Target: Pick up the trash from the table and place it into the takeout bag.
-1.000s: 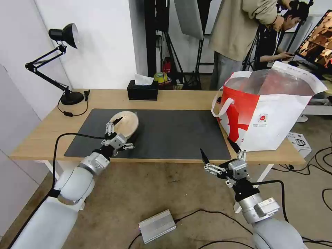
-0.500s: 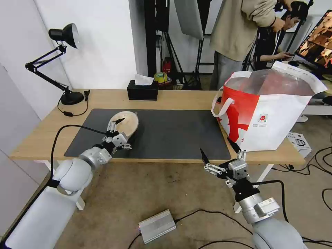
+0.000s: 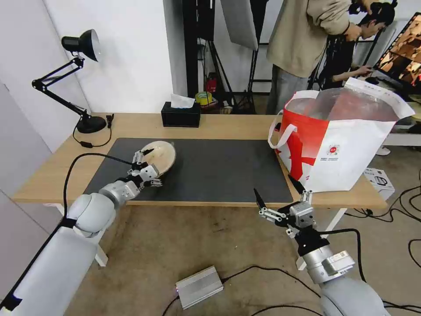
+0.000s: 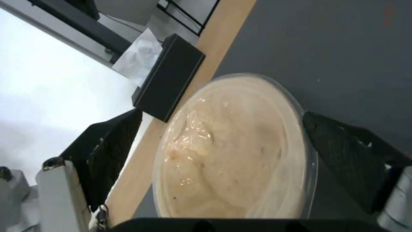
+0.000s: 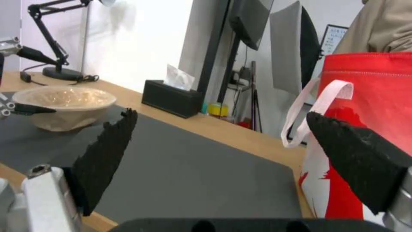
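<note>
Bowl (image 4: 231, 151) sits between the left claw's (image 4: 223, 154) spread fingers.

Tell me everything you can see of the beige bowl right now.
The beige bowl is round, shallow, looks like moulded pulp, with a glossy clear film over its pale inside. It sits upright on the left part of the dark mat. The left gripper is open, one finger on each side of its rim; contact isn't clear.

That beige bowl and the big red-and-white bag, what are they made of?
The beige bowl looks like moulded paper pulp: matte, faintly speckled, with glossy clear film or a lid over it. The bag seems woven or coated plastic fabric, with shiny silver foil lining inside.
</note>
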